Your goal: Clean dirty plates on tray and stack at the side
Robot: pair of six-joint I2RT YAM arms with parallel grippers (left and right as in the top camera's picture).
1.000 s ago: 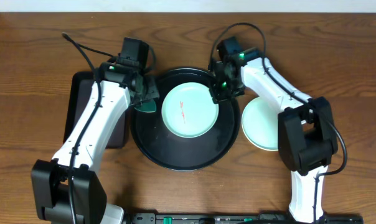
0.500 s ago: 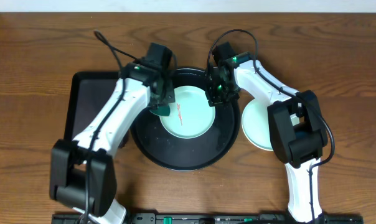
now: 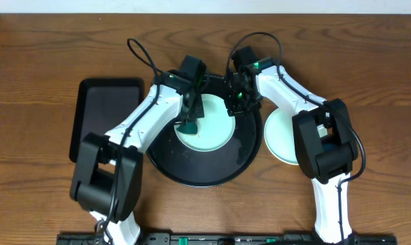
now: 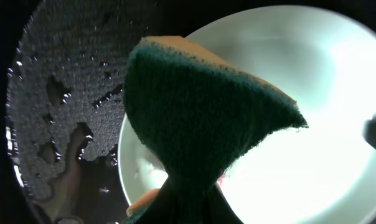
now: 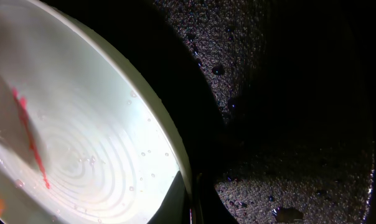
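Note:
A light mint plate with a red smear lies in the big round black tray. My left gripper is shut on a green and orange sponge and presses it on the plate's left part. My right gripper is shut on the plate's right rim, one finger inside and one outside. The right wrist view shows the wet plate with its red smear. A second mint plate rests on the table right of the tray; whether another lies under it I cannot tell.
A smaller black rectangular tray sits on the wooden table at the left. The round tray's floor is wet with droplets and also shows in the right wrist view. Both arms reach over the tray's far half.
My left arm has swung right from the tray's left edge, carrying the sponge onto the plate. My right gripper stayed on the plate's rim.

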